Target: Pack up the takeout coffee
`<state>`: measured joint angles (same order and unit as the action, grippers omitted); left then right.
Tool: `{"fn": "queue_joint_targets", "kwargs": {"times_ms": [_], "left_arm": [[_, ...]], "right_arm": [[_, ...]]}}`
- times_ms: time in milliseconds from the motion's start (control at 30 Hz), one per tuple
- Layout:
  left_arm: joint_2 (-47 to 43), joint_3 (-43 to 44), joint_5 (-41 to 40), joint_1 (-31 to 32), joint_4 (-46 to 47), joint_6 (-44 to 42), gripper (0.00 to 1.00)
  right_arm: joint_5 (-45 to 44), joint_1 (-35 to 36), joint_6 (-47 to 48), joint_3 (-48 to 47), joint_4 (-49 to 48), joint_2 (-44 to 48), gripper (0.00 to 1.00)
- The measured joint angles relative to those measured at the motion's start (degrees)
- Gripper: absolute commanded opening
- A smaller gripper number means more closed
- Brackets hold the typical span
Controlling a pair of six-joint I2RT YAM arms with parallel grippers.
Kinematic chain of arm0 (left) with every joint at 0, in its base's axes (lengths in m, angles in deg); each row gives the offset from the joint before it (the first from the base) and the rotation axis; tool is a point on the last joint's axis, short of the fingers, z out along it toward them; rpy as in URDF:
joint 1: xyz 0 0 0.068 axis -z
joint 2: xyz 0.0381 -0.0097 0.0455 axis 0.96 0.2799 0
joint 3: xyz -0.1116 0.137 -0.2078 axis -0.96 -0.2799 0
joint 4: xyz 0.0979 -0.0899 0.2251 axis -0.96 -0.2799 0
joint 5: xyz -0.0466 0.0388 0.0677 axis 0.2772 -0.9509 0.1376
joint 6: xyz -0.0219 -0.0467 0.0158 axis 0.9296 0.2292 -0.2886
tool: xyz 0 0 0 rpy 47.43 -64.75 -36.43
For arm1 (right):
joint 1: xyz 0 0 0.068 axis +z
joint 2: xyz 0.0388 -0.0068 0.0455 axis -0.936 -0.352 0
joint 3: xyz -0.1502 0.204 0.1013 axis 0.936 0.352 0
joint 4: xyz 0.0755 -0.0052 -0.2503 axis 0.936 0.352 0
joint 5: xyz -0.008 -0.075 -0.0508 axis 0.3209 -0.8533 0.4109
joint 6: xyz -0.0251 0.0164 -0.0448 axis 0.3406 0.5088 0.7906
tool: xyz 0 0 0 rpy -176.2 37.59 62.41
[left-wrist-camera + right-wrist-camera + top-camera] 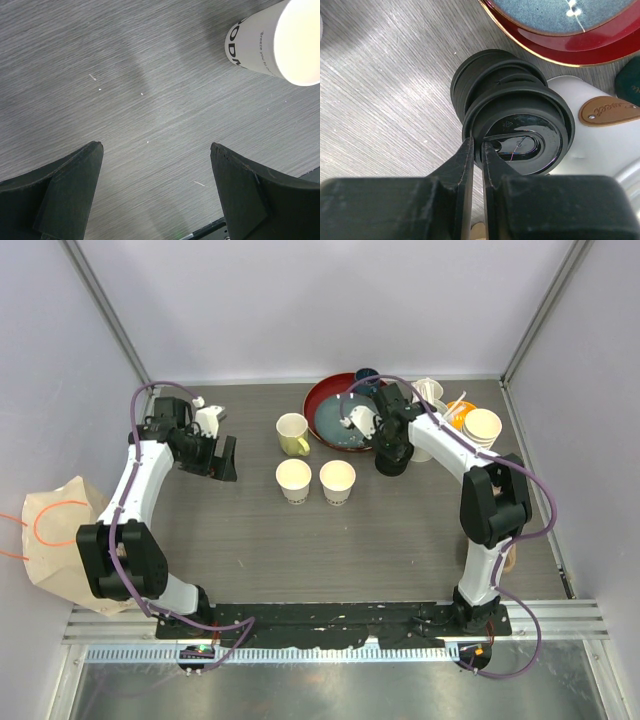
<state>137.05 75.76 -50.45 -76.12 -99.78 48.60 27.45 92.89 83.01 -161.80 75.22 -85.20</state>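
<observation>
- Left gripper (156, 145): gapes wide, grips nothing, hangs over table (300, 550) to the left of both cups.
- Right gripper (477, 145): narrowed to a slit, pinches rim of top black lid (520, 135), rim caught between the two fingers.
- Lid stack (485, 75): black, sits on table just beside near edge of red plate (318, 400), well right of cups; mostly hidden under gripper in top view.
- Left paper cup (294, 480), right paper cup (338, 481): stand upright mid-table, side by side, near each other but apart, tops open, cream inside showing.
- In left wrist view: shows one paper cup at top right corner, black print on wall, well clear of fingers.
- Yellow mug (292, 434): stands just behind left paper cup, next to red plate.
- Paper bag (60, 535): sits past table's left edge, orange handles out.
- Spare cup stack (482, 426): at far right of table.
</observation>
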Motion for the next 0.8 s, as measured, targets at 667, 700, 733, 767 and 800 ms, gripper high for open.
{"fn": "queue_joint_targets", "kwargs": {"times_ms": [667, 700, 733, 767, 800], "left_arm": [[0.0, 0.0, 0.7, 0.0, -0.5, 0.0, 0.93], [0.0, 0.0, 0.9, 0.0, -0.5, 0.0, 0.93], [0.0, 0.0, 1.0, 0.0, -0.5, 0.0, 0.93], [0.0, 0.0, 1.0, 0.0, -0.6, 0.0, 0.93], [0.0, 0.0, 1.0, 0.0, -0.6, 0.1, 0.93]], "right_arm": [[6.9, 1.2, -13.0, -17.7, 11.1, 2.1, 0.01], [6.4, 2.3, -14.4, -19.8, 12.3, 2.1, 0.01], [6.0, 3.6, -15.8, -21.9, 13.7, 2.0, 0.01], [5.9, 5.6, -17.5, -24.9, 15.5, 1.7, 0.01], [5.8, 7.3, -18.6, -26.9, 16.5, 1.4, 0.01]]}}
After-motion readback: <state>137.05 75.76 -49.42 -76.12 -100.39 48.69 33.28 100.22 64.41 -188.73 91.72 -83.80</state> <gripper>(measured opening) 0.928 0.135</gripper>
